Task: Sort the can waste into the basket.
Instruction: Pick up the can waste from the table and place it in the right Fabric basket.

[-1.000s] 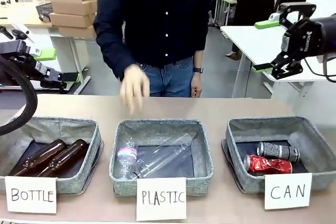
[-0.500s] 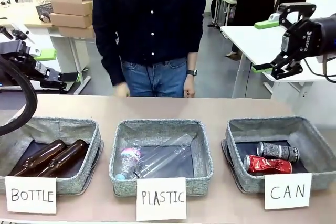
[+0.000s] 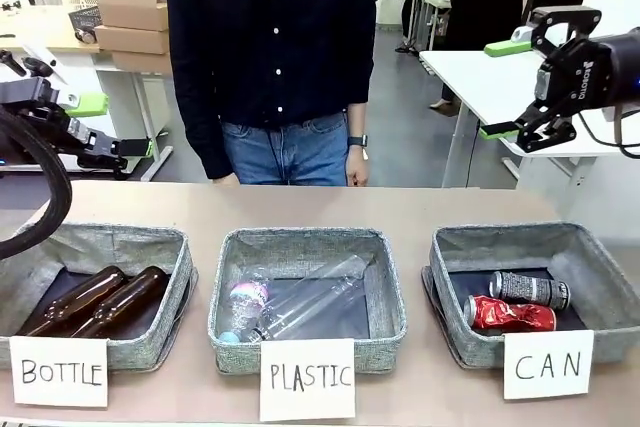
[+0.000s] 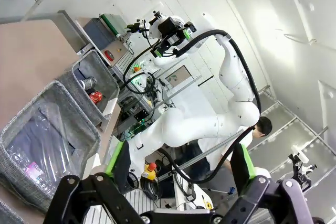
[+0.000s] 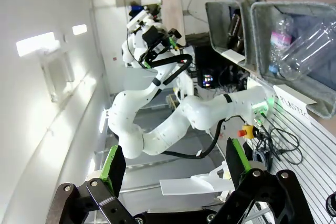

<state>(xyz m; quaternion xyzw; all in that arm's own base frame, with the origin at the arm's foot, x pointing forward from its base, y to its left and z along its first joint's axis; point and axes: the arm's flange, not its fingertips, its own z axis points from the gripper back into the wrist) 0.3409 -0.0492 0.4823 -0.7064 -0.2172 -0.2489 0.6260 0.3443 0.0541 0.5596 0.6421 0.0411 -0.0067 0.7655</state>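
Front view first: both cans lie in the basket [image 3: 600,277] behind the "CAN" sign [image 3: 548,364], the black can [image 3: 529,289] at the back and the red can [image 3: 510,314] touching it in front, both on their sides. That basket sits well below the right end effector [image 3: 512,87], which hangs high with its green-padded fingers spread wide and nothing between them. The left end effector [image 3: 110,125] is raised too, above the basket marked "BOTTLE" [image 3: 130,342], fingers apart and empty. My read: the sorting looks finished, with no can left out on the surface [image 3: 400,205], so the next move calls for no more than staying parked or checking for strays. The middle sign reads "PLASTIC" [image 3: 307,378]. The person [image 3: 275,47] stands at the far side, arms down.

Left wrist view now: the left end effector [image 4: 178,163] shows open, green pads well apart, with the can basket [image 4: 79,74] far ahead, a red and a dark can end visible inside. The plastic bin [image 4: 63,103] lies nearer.

Right wrist view: the right end effector [image 5: 176,163] gapes open and empty; clear bottles [image 5: 299,45] in their bin sit far ahead, and the sign's lettering is slanted but still reads "PLASTIC".
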